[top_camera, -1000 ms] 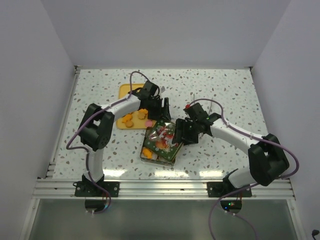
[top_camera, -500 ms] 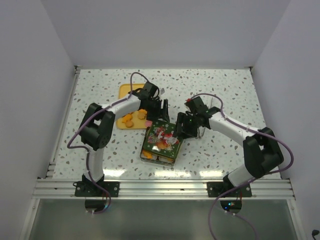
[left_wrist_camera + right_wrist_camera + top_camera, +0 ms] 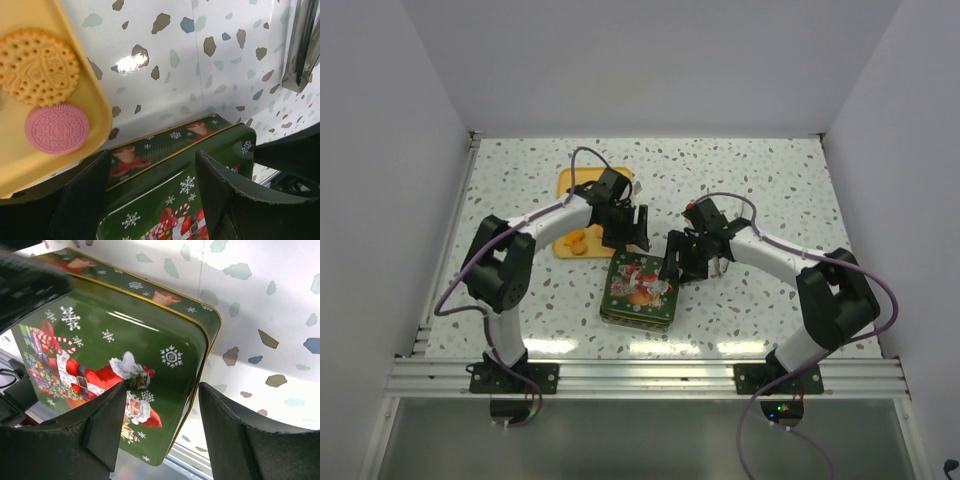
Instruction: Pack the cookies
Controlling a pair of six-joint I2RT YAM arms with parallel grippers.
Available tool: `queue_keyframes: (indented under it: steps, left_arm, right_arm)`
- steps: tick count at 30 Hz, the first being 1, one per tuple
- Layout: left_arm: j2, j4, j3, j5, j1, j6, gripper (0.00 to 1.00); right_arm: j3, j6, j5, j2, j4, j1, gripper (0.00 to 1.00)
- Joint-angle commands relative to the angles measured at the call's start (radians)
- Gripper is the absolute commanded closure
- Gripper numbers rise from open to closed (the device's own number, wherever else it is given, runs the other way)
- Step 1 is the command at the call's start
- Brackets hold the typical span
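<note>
A green Christmas tin lies in the middle of the table with its Santa lid flat on top, hiding whatever is inside. Cookies remain on the yellow tray: orange ones, and up close an orange cookie and a pink one. My left gripper hangs open over the tin's far edge, nothing between its fingers. My right gripper is open at the tin's right edge, one finger above the lid, the other beside the tin.
A pair of shiny metal tongs lies on the speckled table to the right of the tin, close to the right arm. The yellow tray sits just left of the tin's far corner. White walls enclose the table on three sides.
The lid, tilted over the partly open tin a second ago, now lies flat and closed on it. The right gripper has shifted slightly left at the tin's right edge; the left gripper shifted slightly left.
</note>
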State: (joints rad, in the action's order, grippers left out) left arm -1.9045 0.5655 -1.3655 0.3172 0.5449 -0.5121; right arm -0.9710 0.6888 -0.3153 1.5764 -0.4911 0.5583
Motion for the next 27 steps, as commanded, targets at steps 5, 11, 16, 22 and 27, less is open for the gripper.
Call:
queue_keyframes:
  steps: [5,11,16,22,27]
  left_arm:
    - [0.104,0.034,0.039,-0.064,0.003,0.023,0.27]
    - [0.119,0.040,0.057,-0.096,0.000,0.024,0.27]
    - [0.151,0.027,0.106,-0.110,-0.036,0.017,0.26]
    - [0.215,-0.001,0.170,-0.112,-0.076,0.006,0.22]
    - [0.257,-0.001,0.212,-0.136,-0.105,0.004,0.19]
  right_arm:
    - [-0.047,0.008,-0.004,0.039,0.033,0.014,0.36]
    - [-0.064,0.023,0.004,0.028,0.022,0.040,0.36]
    - [-0.069,0.038,0.018,0.008,0.002,0.068,0.36]
    - [-0.061,0.046,0.039,-0.021,-0.018,0.092,0.36]
    - [-0.043,0.052,0.051,-0.049,-0.027,0.109,0.36]
